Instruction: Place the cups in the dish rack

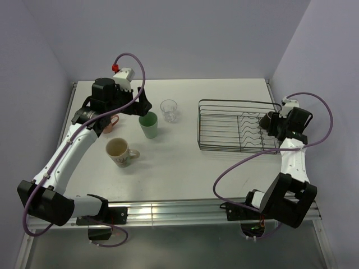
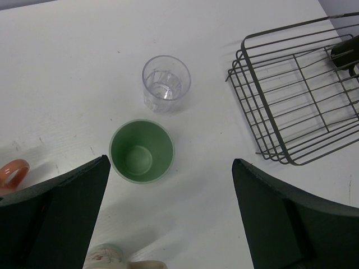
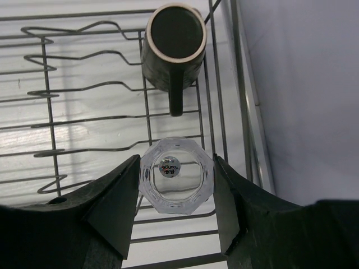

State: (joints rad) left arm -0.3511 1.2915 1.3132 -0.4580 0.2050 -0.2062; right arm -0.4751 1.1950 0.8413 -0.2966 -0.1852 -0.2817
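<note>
The pinkish mug [image 1: 108, 124] and cream mug [image 1: 119, 150] stand at the left of the table [image 1: 185, 168]. The left gripper [image 2: 171, 163] hangs wide open above the green tumbler [image 2: 141, 151], a clear glass [image 2: 166, 83] just beyond. In the dish rack [image 1: 224, 131], the right gripper [image 3: 176, 168] clamps the second clear glass [image 3: 176, 182] beside the dark brown cup [image 3: 173, 47]

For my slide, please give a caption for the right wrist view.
Right hand grips a clear glass over the dish rack, beside the dark brown cup.
</note>
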